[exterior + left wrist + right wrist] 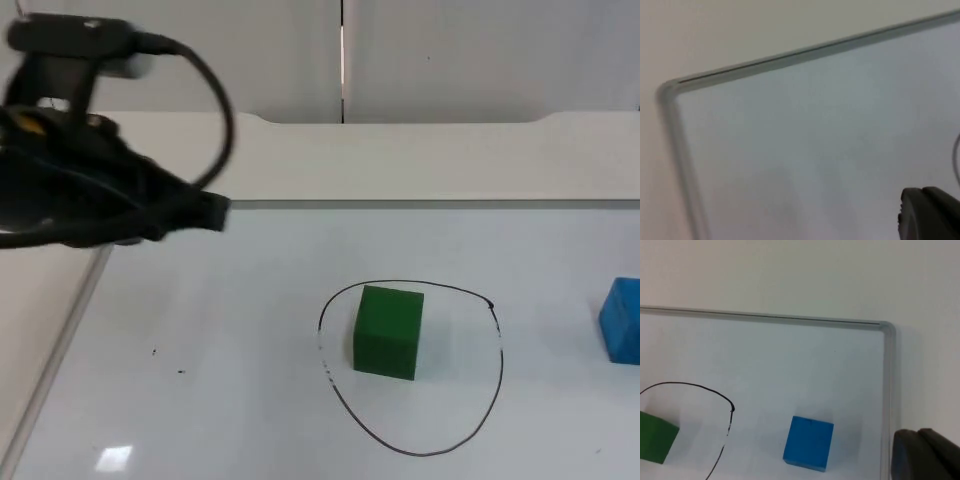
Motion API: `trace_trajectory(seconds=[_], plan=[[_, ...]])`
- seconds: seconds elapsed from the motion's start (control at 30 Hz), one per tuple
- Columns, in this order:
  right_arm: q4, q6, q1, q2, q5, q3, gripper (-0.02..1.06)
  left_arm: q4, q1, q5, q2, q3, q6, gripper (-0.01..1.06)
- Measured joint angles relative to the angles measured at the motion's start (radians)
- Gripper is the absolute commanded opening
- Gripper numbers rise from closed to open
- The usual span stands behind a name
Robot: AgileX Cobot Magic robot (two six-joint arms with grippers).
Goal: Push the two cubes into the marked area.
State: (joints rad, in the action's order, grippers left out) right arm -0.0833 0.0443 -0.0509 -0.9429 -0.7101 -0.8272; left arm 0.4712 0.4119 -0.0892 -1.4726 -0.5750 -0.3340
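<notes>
- Since the green cube [388,331] already sits inside the drawn ring [497,345], only the blue cube [622,320] needs a push; it waits well outside, near the table's right edge.
- The left gripper [205,212] hangs far off, high at the back-left; I cannot tell its grip.
- The right gripper [925,455] looks at the blue cube from nearby, grip unclear, likely the pusher.

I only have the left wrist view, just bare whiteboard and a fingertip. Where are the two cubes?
Observer: The green cube already sits inside the drawn loop, in its left half.
Operator: And the other one?
Observer: The blue cube lies outside the loop, to its right, near the board's right frame.
Operator: Where's my left gripper relative to them?
Observer: The left gripper is at the far left, well apart from both cubes.
</notes>
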Motion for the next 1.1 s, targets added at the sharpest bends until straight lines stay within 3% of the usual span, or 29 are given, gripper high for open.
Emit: trace_trajectory(seconds=[0.23,0.43,0.77,0.93,1.1], plan=[[0.0,0.0,0.0,0.0,0.002,0.0,0.0,0.006,-0.099,-0.015,0.173,0.127,0.0,0.0],[-0.002,0.0,0.0,0.0,0.002,0.0,0.0,0.045,-0.12,-0.025,0.379,0.244,0.0,0.0],[-0.026,0.003,0.0,-0.108,-0.033,0.0,0.0,0.055,-0.12,0.079,0.656,0.313,0.0,0.0],[-0.03,0.004,0.0,-0.178,-0.043,0.0,0.0,0.025,-0.136,0.174,0.792,0.317,0.0,0.0],[-0.022,-0.019,-0.006,-0.219,-0.028,0.0,0.0,-0.047,-0.284,0.244,0.868,0.317,0.056,0.0]])
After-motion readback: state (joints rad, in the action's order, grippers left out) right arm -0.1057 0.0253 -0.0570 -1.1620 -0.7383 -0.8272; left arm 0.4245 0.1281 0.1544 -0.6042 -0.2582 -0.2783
